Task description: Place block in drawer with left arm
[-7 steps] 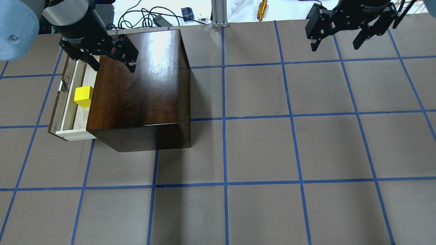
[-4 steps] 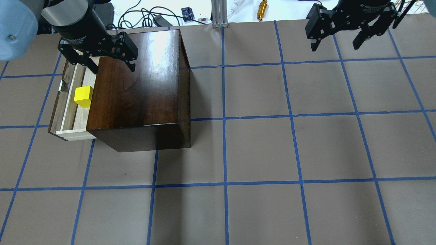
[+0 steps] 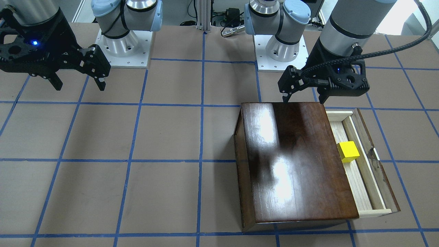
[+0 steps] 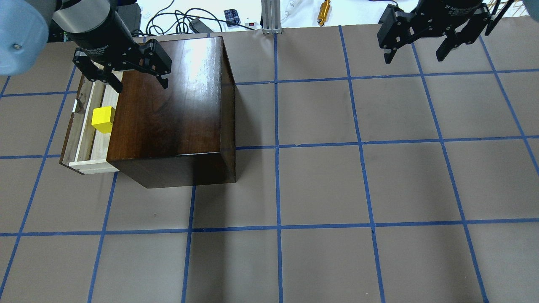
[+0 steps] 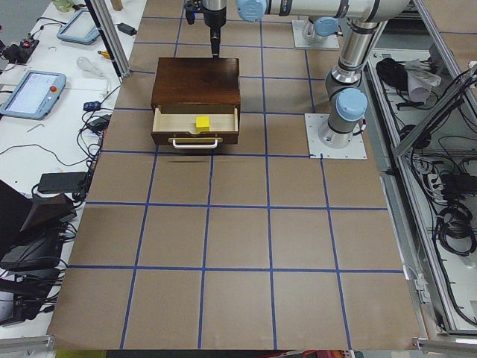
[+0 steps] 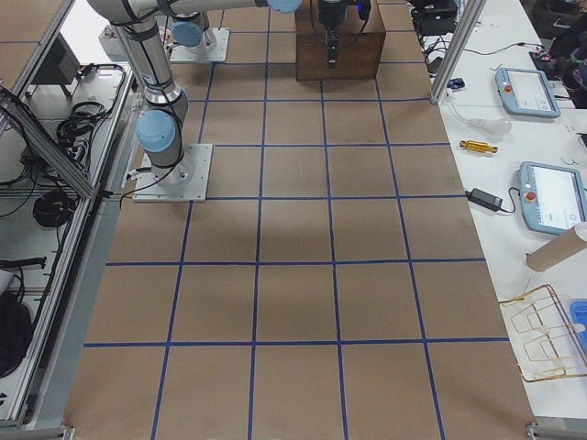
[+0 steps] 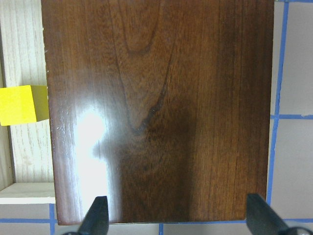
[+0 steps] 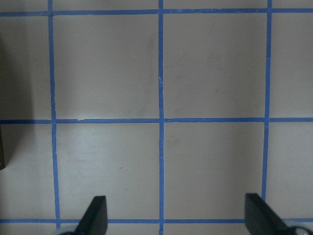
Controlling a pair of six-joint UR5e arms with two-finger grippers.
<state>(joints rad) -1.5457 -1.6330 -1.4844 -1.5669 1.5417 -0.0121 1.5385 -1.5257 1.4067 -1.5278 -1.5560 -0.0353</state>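
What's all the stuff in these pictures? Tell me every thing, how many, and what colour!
block: one, bright yellow, sitting inside the open drawer.
drawer: one, pale wood with a dark front, pulled out of the box.
wooden box: one, shiny dark brown, on the table.
table: one, brown, crossed by blue tape lines.
gold cylinder: one, beyond the table's far edge.
handheld screens: two, grey, on the white side bench.
left tool: one, black, open and empty, above the box's edge on the robot's side, apart from the block.
right tool: one, black, open and empty, above bare table.
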